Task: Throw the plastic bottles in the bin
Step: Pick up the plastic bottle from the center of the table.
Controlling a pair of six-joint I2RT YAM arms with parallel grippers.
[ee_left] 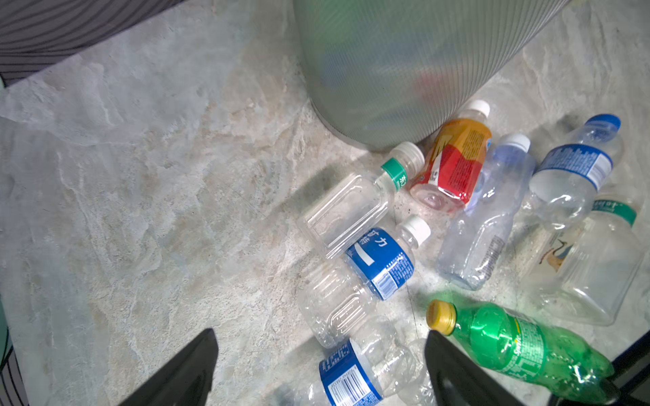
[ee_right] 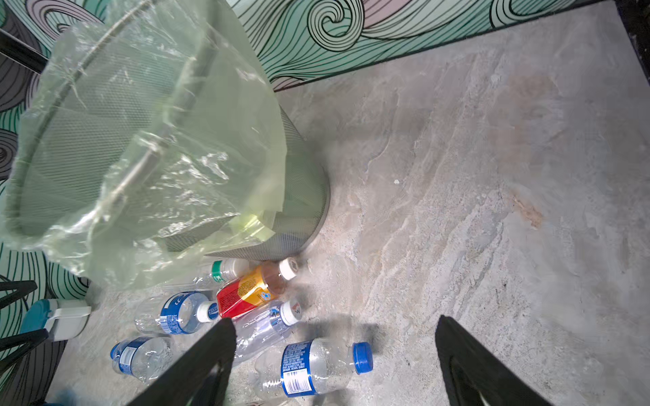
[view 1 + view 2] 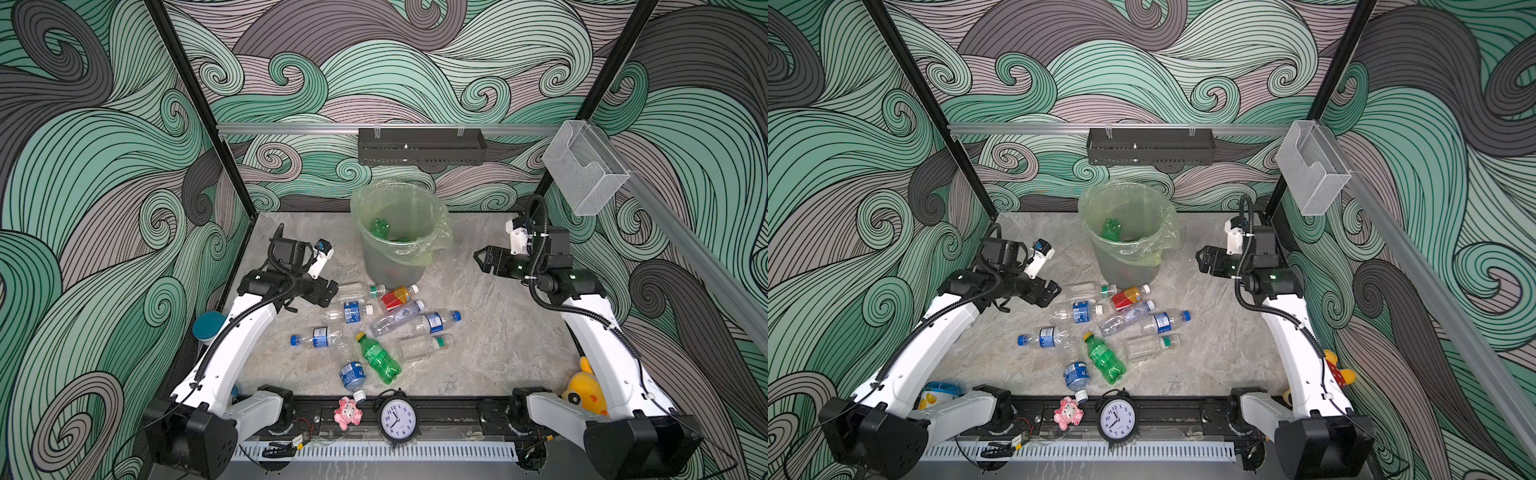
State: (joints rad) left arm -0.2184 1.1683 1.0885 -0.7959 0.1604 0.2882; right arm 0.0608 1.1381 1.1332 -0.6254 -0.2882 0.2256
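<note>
Closest to me, on the front rail, stand an alarm clock (image 3: 398, 417) and a pink toy (image 3: 348, 412). Just past them the plastic bottles (image 3: 434, 322) begin. Nine lie on their sides on the desk (image 3: 498, 332) in a loose heap between the two arms, so either arm can reach them.

The green bottle (image 1: 520, 346) with the yellow cap reads "Sprite". A blue-labelled bottle (image 1: 381, 267) near it carries white Chinese characters and a barcode. The other labels are too small for me to read.

The left fingers (image 3: 328, 296) hover well above the heap's edge, spread apart and empty. They point toward the clear bottle (image 3: 358, 291) with the green neck band, which I take as lining up the next pick. The right fingers (image 3: 482, 262) are spread too and hold nothing, hanging beside the bin (image 3: 395, 266), raised off the desk.

The bin stands behind the heap, with the red-orange bottle (image 3: 397, 297) lying right at its foot. Its bag is folded over the rim, I'd say to keep the mouth open, and at least one green bottle (image 3: 380, 228) lies inside.
</note>
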